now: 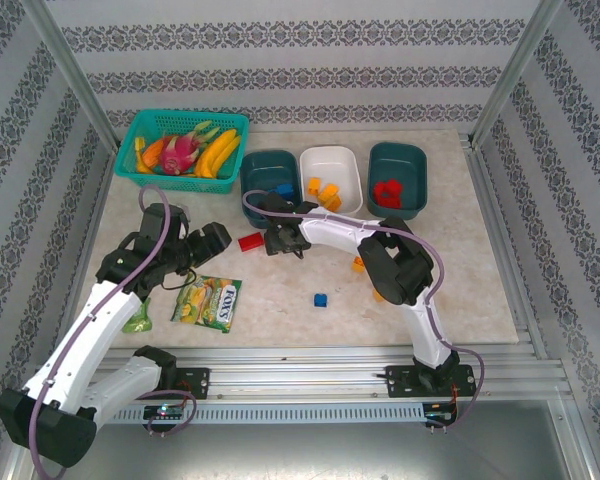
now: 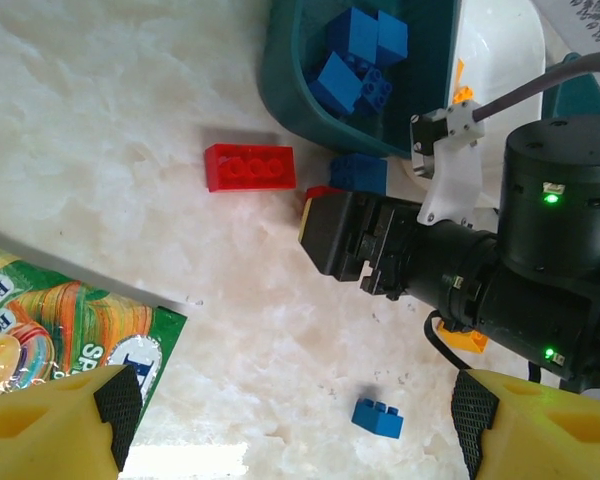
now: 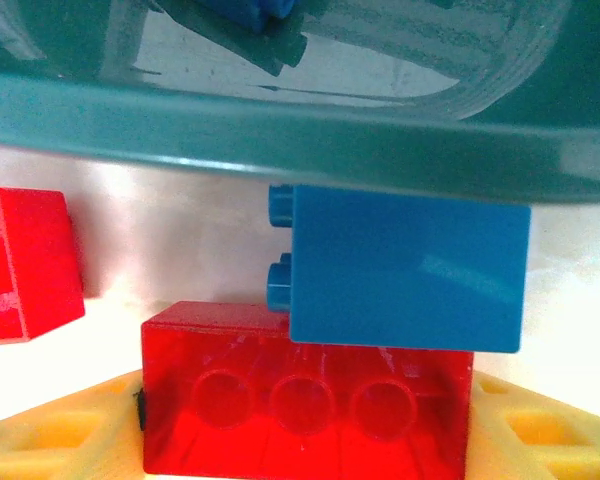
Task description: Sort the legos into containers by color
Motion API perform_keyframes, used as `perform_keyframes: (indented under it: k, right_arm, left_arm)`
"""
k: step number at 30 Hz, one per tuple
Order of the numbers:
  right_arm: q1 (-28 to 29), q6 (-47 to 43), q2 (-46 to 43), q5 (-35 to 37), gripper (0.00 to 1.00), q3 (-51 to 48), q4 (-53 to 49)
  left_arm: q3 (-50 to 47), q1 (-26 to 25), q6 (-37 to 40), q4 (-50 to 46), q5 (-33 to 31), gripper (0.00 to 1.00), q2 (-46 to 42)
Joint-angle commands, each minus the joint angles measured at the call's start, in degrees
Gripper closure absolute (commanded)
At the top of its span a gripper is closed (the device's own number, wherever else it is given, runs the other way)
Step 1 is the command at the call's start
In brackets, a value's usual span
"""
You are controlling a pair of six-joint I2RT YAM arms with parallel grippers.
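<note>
Closer, right claw (image 3: pixel 305 440) grips red brick (image 3: pixel 305 375).

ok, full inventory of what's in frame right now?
basket: 1, bright green, far left, holds toy fruit
tubs: 3, far row: left teal tub, white tub, right teal tub
blue legos: several in left teal tub; 1 against its near wall; 1 loose, centre
orange legos: several in white tub; at least 1 loose by right arm
red legos: some in right teal tub; 1 loose, left of centre
candy packet: 1, green-yellow, near left
green item: 1, by left arm, unidentifiable
left gripper: open, empty
right gripper: closed around a red lego
</note>
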Motion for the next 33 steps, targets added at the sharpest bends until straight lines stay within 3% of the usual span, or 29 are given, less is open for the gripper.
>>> perform_keyframes:
  k: [1,10,14,18,23,27,33]
  right_arm:
    - [0.0,1.1,-2.2,-0.5,0.40,-0.3,-1.7]
    - [-2.0,3.6,-20.3,-0.9,0.43,-12.6,-3.2]
    - [-7.8,3.0,-30.9,-0.6,0.43,-16.7,-6.9]
    - [-17.5,0.6,-36.1,-1.2,0.43,-17.4,-8.0]
    - [-30.5,2.3,-30.1,-5.5,0.43,-11.5,-7.9]
    - [-35.8,9.1,-21.1,-4.2,0.43,-2.8,-8.3]
    - [-40.3,27.6,-10.3,-0.5,0.43,7.5,-11.8]
  left_arm:
    - [-0.7,0.4,0.6,-0.3,1.7,0.17,0.6]
    - [4.4,-5.1,5.2,5.1,8.1,0.18,8.0]
    - [8.0,-10.1,4.8,10.0,7.7,0.18,14.3]
    - [12.8,-14.1,4.7,14.9,7.8,0.18,22.2]
    - [20.3,-17.1,7.0,17.6,8.6,0.18,32.4]
    - [26.3,-17.8,8.9,17.4,9.7,0.19,38.8]
    - [30.2,-18.4,8.6,17.9,10.0,0.19,43.1]
